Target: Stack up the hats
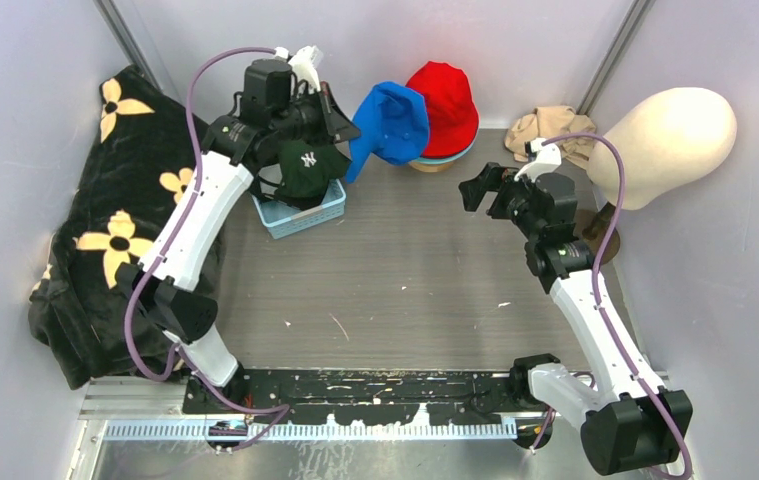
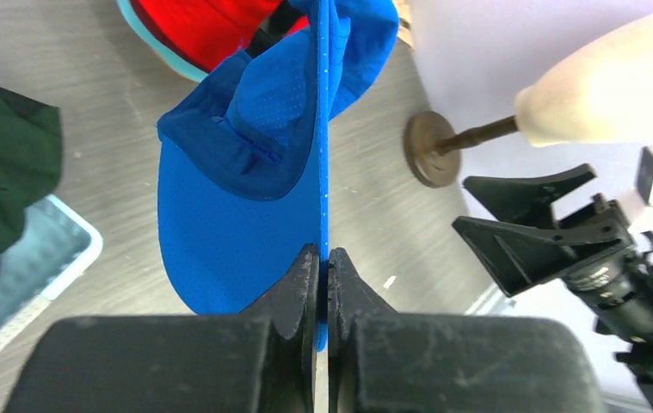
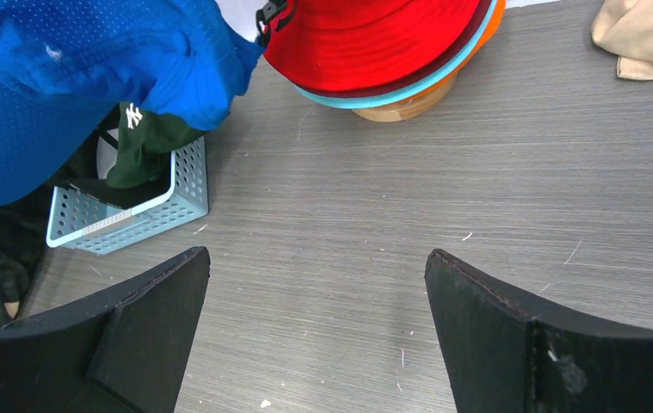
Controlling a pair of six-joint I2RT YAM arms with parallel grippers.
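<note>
My left tool (image 2: 323, 258) pinches the brim of the blue mesh baseball cap (image 2: 245, 172), so its crown hangs free just beside the red fabric bucket hat (image 1: 442, 105), ready for stacking. My right tool (image 3: 316, 255) stands wide, empty.

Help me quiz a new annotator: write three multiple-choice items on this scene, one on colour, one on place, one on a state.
1. The uppermost stacked hat is: A orange; B red; C black.
2. The dark green cap lies: A in the light-blue basket; B on a shelf; C on a chair.
3. The left hand is: A open, empty; B shut on a spoon; C shut on the blue cap's brim.
Answers: B, red crown uppermost; A, basket walls surround it; C, it pinches the brim.
</note>
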